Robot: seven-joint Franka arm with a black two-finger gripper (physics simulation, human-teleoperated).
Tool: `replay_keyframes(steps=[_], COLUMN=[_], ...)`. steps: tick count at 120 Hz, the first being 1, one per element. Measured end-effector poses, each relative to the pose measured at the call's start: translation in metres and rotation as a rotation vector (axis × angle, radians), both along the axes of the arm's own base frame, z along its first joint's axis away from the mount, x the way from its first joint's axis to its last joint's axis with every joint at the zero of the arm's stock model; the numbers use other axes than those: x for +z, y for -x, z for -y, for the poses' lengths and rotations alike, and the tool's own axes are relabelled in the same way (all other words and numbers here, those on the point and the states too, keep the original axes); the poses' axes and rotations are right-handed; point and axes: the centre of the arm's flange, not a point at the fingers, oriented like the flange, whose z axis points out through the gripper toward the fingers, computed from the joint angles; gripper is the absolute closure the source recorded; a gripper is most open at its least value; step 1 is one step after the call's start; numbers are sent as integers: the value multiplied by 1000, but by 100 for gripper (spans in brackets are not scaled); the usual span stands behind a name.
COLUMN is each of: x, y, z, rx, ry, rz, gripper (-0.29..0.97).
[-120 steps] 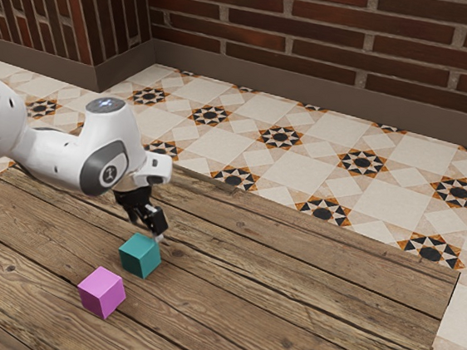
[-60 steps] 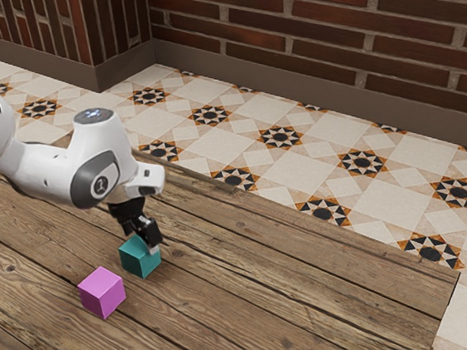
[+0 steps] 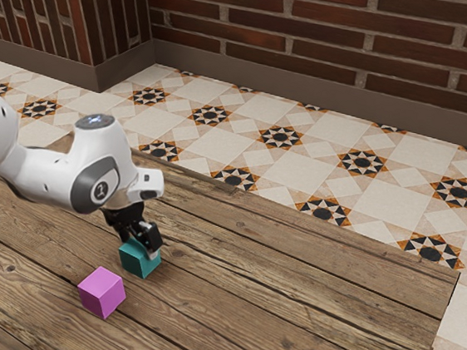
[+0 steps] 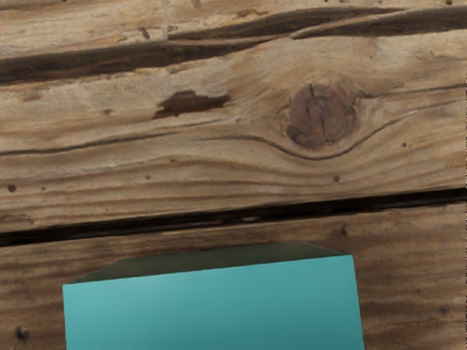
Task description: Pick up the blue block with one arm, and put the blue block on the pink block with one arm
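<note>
- The blue block point(image 3: 137, 261), teal in shade, is being seen resting flat on the desk point(image 3: 287, 298), on the planks toward the exterior view's left.
- In the wrist view the blue block point(image 4: 211, 306) is being shown directly under the hand, with its broad top face turned up and a thin strip of a darker side face showing along the far edge.
- The tool point(image 3: 143, 241) is being held down at the block's top, and its black tip is overlapping the block's upper edge in the exterior view.
- Whether the tool is apart or clamped on the block cannot be told from either view.
- The block is being carried by the wood and is not being lifted.
- The pink block point(image 3: 102, 292) is being seen on the desk near the blue block, closer to the camera and a little to the exterior view's left, with bare wood between the two.
- The white arm point(image 3: 58, 173) is being brought in from the exterior view's left and is being bent down over the blue block.
- In the wrist view the desk point(image 4: 233, 146) is being shown as weathered planks, with a dark seam point(image 4: 233, 217) running just beyond the block and a round knot point(image 4: 319, 115) farther out.
- Behind the desk a patterned tile floor point(image 3: 303, 149) is being bounded by a brick wall point(image 3: 316, 25).
</note>
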Motion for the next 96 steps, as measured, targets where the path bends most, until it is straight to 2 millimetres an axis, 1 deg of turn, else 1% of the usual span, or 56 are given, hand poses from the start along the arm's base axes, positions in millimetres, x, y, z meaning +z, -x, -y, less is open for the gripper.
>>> replay_keyframes(steps=[25, 74, 83, 96], x=[-10, -11, -15, -17], y=[0, 0, 0, -2], z=[4, 4, 1, 0], rx=[14, 18, 10, 2], ry=[-3, -22, -34, -45], rz=[-18, -20, -29, -24], gripper=[2, 2, 2, 2])
